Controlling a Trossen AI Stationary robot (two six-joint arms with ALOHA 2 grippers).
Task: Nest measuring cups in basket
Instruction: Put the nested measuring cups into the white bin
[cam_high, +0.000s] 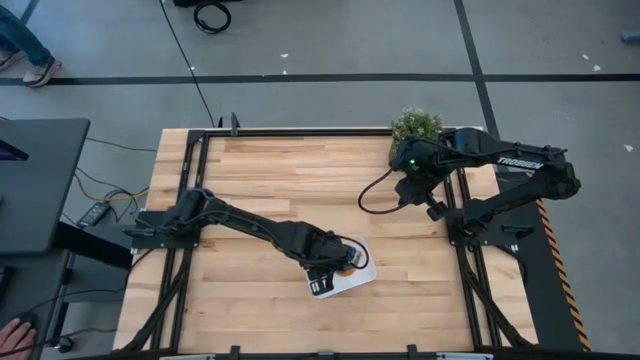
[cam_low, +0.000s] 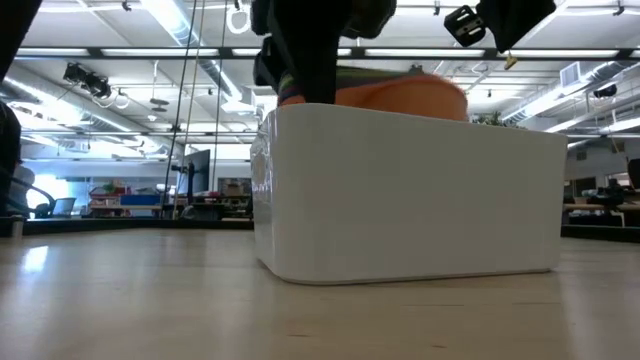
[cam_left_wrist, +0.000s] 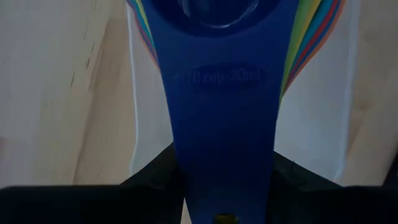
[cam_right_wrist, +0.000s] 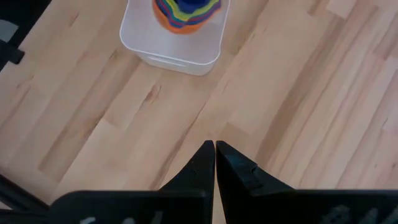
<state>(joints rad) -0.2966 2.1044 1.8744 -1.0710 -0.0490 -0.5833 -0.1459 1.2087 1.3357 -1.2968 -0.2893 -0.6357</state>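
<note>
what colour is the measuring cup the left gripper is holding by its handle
Dark navy blue. The cup's handle fills the left wrist view, clamped by the left gripper above the other cups' handles.

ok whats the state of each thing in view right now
basket: upright on the table, holding the stacked cups
cups: nested in one stack, orange outermost
dark blue cup: innermost, handle between the left claw fingers
left claw: over the basket, shut on the dark blue cup's handle
right claw: shut, empty, raised away from the basket

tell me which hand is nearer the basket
Left. The left hand is over the basket, gripping the navy cup's handle; the right hand is shut, well off beside it.
</note>
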